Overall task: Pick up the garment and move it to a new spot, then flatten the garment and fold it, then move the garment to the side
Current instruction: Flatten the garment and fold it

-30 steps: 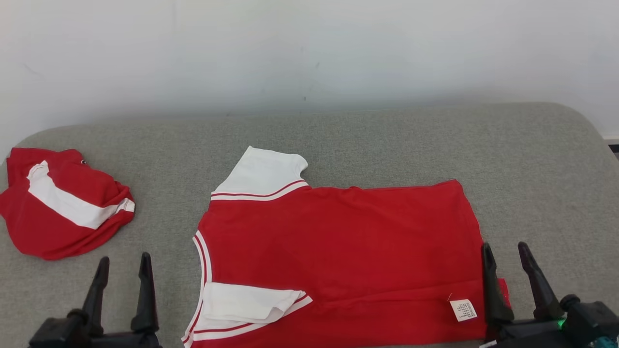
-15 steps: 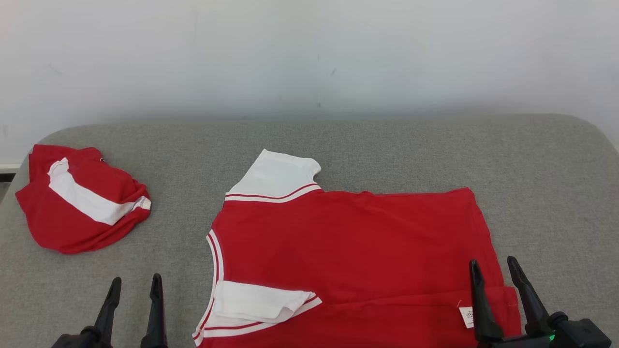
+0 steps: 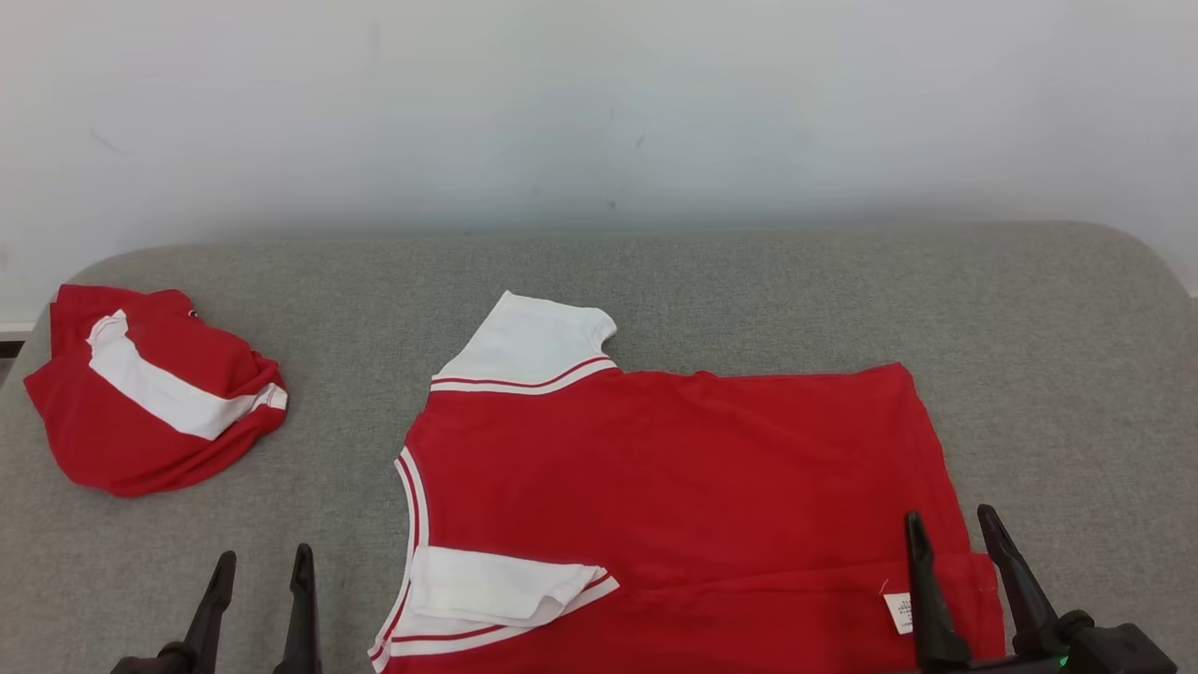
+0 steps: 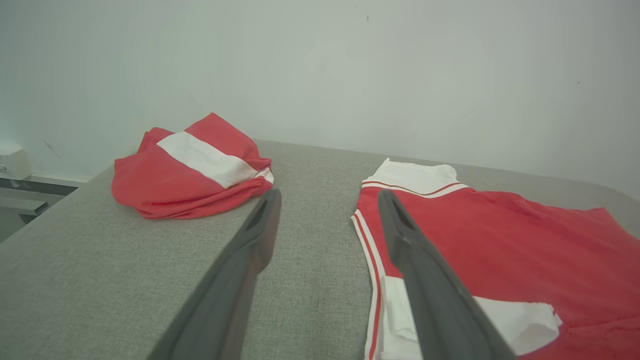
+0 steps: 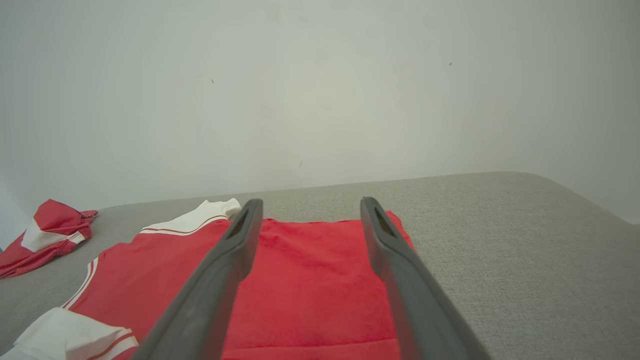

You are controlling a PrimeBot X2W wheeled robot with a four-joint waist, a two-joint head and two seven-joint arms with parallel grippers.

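Red T-shirt [image 3: 674, 487] is laid flat; left gripper [image 3: 263, 554] and right gripper [image 3: 948, 513] are held wide open, nothing gripped, the right one at the hem edge; bare grey cushion [image 3: 1076, 393] is seen beyond.

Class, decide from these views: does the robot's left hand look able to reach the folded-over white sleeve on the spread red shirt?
Probably yes. The left hand, open and empty, is just beside the white sleeve, with only bare grey cushion between them.
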